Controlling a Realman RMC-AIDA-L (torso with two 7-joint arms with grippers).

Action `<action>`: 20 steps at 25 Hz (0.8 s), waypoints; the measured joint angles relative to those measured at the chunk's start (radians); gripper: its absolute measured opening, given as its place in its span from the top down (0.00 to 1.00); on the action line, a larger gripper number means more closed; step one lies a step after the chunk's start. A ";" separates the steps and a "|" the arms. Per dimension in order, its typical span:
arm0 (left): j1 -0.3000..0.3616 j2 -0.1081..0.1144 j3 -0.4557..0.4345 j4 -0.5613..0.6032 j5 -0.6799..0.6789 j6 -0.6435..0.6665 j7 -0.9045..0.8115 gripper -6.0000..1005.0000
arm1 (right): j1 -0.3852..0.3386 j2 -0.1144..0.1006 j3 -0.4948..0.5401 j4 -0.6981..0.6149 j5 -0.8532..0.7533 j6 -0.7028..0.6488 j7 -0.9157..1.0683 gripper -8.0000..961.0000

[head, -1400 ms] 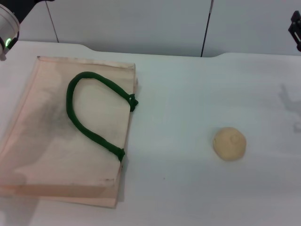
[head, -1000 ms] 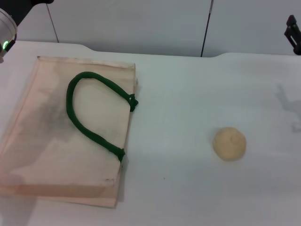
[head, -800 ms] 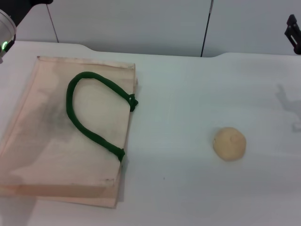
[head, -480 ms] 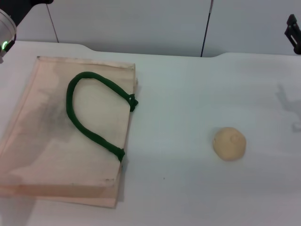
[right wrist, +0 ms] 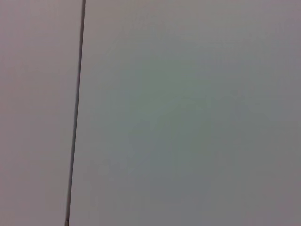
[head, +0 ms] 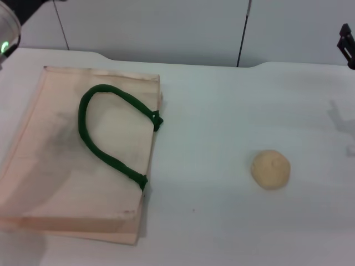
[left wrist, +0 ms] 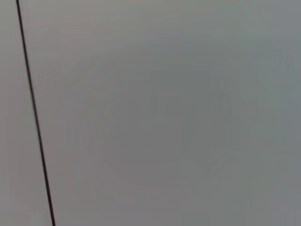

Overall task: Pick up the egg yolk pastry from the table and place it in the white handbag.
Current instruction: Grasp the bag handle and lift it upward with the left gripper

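The egg yolk pastry [head: 270,169], a small round tan dough ball, sits on the white table [head: 222,138] at the right of the head view. The white handbag [head: 66,172], a flat cream tote with a dark green rope handle [head: 100,141], lies flat at the left. Only a part of my left arm [head: 6,33] shows, at the top left corner, and a dark tip of my right gripper [head: 348,44] at the far right edge, high above the table. Both wrist views show only a plain grey wall.
The table's back edge [head: 183,65] runs along a grey panelled wall with dark vertical seams [head: 242,33]. Bare table surface lies between the bag and the pastry.
The left arm has drifted slightly up at the top left corner, and the right gripper's tip has shifted a little at the right edge. Bag and pastry have not moved.
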 joint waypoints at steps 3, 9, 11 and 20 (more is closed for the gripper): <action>0.069 0.003 0.072 0.171 0.182 0.147 -0.182 0.66 | -0.003 0.000 0.000 -0.002 0.000 -0.001 0.000 0.20; 0.158 0.008 0.071 0.340 0.555 0.152 -0.664 0.67 | -0.014 0.000 0.000 -0.003 0.000 -0.003 0.001 0.20; 0.161 0.007 0.031 0.367 0.688 0.088 -0.832 0.67 | -0.016 0.000 0.000 -0.003 0.000 -0.003 0.002 0.20; 0.025 0.002 -0.136 0.389 1.194 -0.238 -1.345 0.68 | -0.008 0.000 0.000 -0.005 0.000 -0.005 0.005 0.20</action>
